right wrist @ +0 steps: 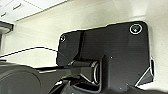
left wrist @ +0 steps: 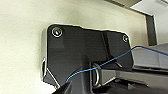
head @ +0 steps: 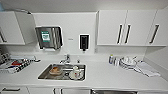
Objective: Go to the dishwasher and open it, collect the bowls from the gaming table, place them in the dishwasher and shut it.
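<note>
Fingers state: cannot tell, either arm. Facing sink (head: 62, 72) in white surface (head: 105, 75); dishwasher (head: 113, 92) steel strip below surface edge, right of sink, probably nearer right arm.

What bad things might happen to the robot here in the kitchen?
The dishwasher barely peeks out at the head view's lower edge, right under the counter, so the robot may stand too close for the door to swing down. The sink holds dishes and plates sit on the counter; an arm lifted carelessly might knock them.
</note>
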You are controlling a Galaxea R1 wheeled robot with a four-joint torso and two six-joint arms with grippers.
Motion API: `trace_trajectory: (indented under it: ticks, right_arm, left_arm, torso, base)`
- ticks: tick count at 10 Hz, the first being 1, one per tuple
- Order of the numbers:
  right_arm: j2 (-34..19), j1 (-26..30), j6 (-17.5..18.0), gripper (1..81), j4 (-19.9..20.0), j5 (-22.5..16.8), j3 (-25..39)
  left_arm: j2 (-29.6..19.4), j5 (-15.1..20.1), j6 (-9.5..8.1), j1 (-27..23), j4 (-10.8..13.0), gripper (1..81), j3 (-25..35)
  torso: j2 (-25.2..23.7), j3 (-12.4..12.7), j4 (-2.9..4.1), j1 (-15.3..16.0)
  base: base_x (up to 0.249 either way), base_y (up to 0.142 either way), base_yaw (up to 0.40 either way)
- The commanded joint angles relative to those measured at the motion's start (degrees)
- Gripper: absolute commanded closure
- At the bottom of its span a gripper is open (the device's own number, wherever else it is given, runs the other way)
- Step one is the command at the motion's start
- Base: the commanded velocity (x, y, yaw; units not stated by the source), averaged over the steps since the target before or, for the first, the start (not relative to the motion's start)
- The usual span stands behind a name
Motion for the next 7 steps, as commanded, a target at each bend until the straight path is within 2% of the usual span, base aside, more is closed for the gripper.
trace_trajectory:
  ticks: [1,2,3,4,5,7]
  right_arm:
    - [-6.05,3.17,2.80,1.0,0.33,-3.90,6.76]
    - [-7.65,3.61,3.17,1.0,0.32,-3.90,8.98]
    - [-9.67,3.96,3.17,1.0,0.41,-4.16,12.06]
    - [-12.97,4.49,3.17,1.0,0.33,-4.16,16.49]
    - [-15.55,5.10,3.17,1.0,0.32,-4.07,19.86]
    - [-19.43,6.60,3.17,1.0,0.32,-4.07,24.54]
  left_arm:
    - [-6.63,-0.14,-0.15,-2.73,0.52,1.0,6.37]
    - [-7.69,-0.14,-0.24,-2.91,0.52,1.0,6.91]
    - [-8.74,-0.40,-0.33,-3.08,0.52,1.0,7.70]
    - [-11.09,-2.31,-0.50,-3.08,0.34,1.0,9.87]
    - [-13.65,-3.74,-0.50,-3.16,0.34,1.0,12.60]
    - [-18.85,-4.18,-0.59,-4.40,0.43,1.0,17.81]
  torso:
    - [0.00,0.00,0.00,0.00]
    - [-5.73,0.00,0.02,3.69]
    - [-5.88,0.00,0.02,3.76]
    - [-6.67,0.00,0.02,4.24]
    - [-8.22,-5.16,0.00,5.21]
    - [-11.63,-6.98,0.02,7.34]
  base:
    - [0.000,0.000,0.000]
    - [0.000,0.000,0.000]
    - [0.000,0.000,0.000]
    - [0.000,0.000,0.000]
    - [0.000,0.000,0.000]
    - [0.000,0.000,0.000]
